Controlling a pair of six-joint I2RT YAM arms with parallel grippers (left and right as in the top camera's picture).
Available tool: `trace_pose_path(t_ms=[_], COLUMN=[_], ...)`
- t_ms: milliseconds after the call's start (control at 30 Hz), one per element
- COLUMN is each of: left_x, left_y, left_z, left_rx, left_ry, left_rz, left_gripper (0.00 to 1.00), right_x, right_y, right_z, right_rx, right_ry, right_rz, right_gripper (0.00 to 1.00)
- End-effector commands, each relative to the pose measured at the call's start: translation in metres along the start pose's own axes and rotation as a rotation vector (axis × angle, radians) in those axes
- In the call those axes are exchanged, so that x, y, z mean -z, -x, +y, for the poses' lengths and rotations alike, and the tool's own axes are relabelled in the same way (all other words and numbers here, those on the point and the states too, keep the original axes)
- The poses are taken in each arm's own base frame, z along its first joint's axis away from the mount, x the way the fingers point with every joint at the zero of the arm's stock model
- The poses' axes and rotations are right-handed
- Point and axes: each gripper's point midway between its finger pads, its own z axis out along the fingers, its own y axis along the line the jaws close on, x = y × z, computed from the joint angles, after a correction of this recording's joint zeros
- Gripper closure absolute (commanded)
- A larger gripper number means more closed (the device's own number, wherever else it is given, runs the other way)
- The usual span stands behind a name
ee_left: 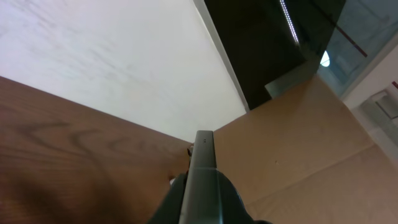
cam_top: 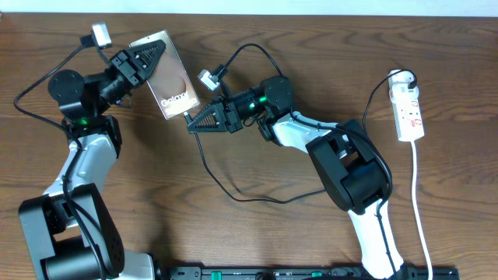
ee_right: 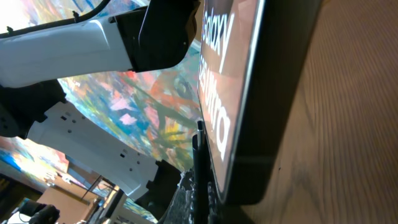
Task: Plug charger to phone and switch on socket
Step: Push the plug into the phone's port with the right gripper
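Charger: black cable looped on the tabletop near centre, running up to the right gripper.
Right gripper: closed on the charger's plug tip and pointed left at the phone's near short edge. Whether the tip was seated could not be told.
Socket: lay on the tabletop at the right, well apart from both arms, its white cord trailing toward the near edge.
Phone: left of centre, face up, "Galaxy" lettering showing.
Left gripper: closed on the phone's far left part, its fingers across the glossy face.
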Motion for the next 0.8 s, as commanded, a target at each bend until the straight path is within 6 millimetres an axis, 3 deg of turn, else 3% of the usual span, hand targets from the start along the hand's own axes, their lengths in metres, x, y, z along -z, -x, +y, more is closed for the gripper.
trace_pose_path(t_ms=[0,767], left_x=[-0.0017,-0.0018], left_y=[0.0103,0.0098], left_z=[-0.0169,-0.0150], left_rx=[-0.039,0.012], left_ry=[-0.024,-0.018], left_rz=[-0.021,-0.019], left_gripper=[0.93,0.93], right_x=[0.0021,0.0021], right_y=[0.0077,0.0078], right_z=[0.0027,0.0027], right_rx=[0.010,0.010], right_ry=[-0.006,-0.006], right_rz=[-0.026,-0.027], right_gripper=[0.99,0.99])
